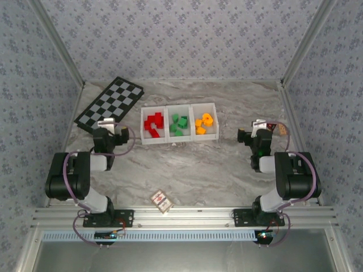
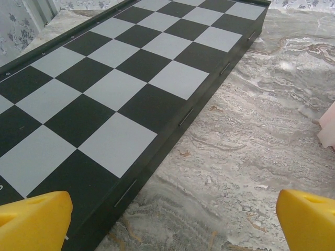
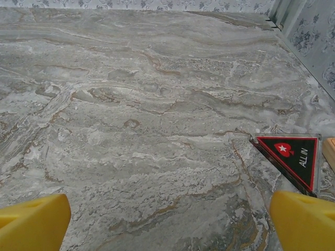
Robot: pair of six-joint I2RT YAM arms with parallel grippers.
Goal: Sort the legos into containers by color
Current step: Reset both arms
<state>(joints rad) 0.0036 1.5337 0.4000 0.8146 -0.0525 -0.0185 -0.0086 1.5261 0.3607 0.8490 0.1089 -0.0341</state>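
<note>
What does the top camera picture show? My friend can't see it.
A white tray on a marble table holds red legos in its left box, green legos in the middle, orange legos on the right. A checkerboard lies left of the tray, a small card near the front edge, and the black left arm and right arm stand at the bottom.

We find bare desk [image 1: 215, 170] between the arms, up to the tray [image 1: 170, 140]; the checkerboard [image 1: 110, 105] fills the far left, and a card [image 1: 161, 199] lies near the front edge.
</note>
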